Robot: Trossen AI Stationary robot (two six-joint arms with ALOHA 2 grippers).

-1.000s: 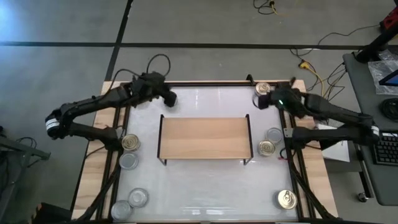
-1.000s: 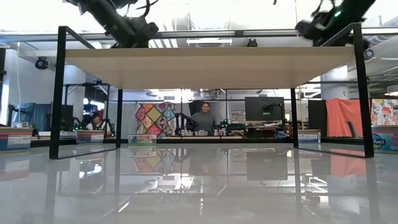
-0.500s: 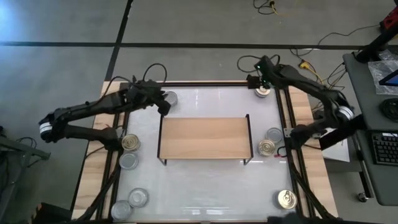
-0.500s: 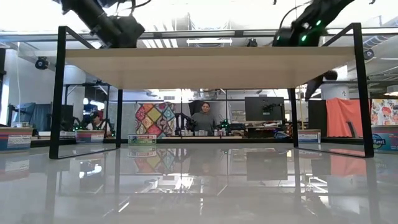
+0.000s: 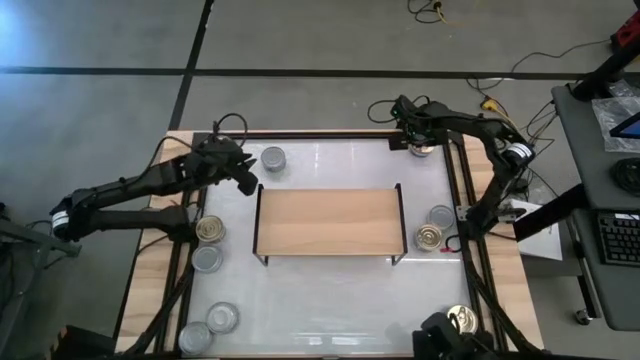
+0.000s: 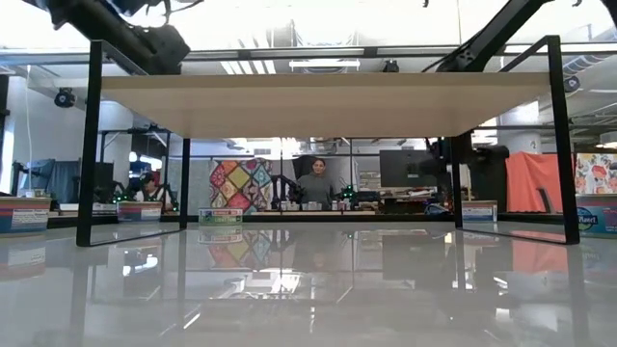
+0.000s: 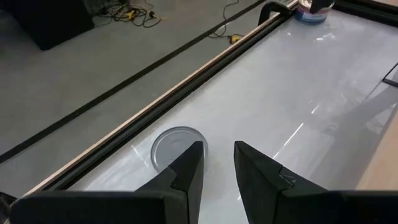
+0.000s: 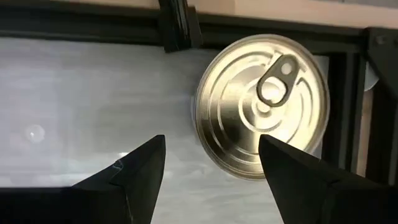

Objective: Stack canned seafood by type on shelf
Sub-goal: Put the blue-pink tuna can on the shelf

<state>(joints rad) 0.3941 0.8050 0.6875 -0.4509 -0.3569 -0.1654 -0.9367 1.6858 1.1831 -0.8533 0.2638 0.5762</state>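
A gold-topped can (image 8: 261, 106) with a pull ring stands on its base in the table's far right corner (image 5: 422, 148). My right gripper (image 8: 211, 140) hangs just above it, pointing down, open, its fingers clear of the can. A silver-topped can (image 5: 272, 158) stands at the far left, beyond the shelf. My left gripper (image 5: 244, 180) is just left of that can (image 7: 177, 144) and above the table. Its fingers stand a narrow gap apart (image 7: 217, 162) with nothing between them. The light-wood shelf (image 5: 330, 220) on black legs is bare.
Left of the shelf stand a gold can (image 5: 210, 229) and a silver can (image 5: 206, 259), with two more silver cans at the near left corner (image 5: 222, 317). On the right are a silver can (image 5: 441, 216), a gold can (image 5: 430, 237) and another gold can (image 5: 462, 320). A black rail (image 8: 180, 25) borders the table.
My right gripper has swung from beside the shelf's far right corner out to the far edge, then tipped downward and sunk over the gold can in the corner. My left gripper has drawn back toward the table's left edge, away from the silver can, which stays where it was.
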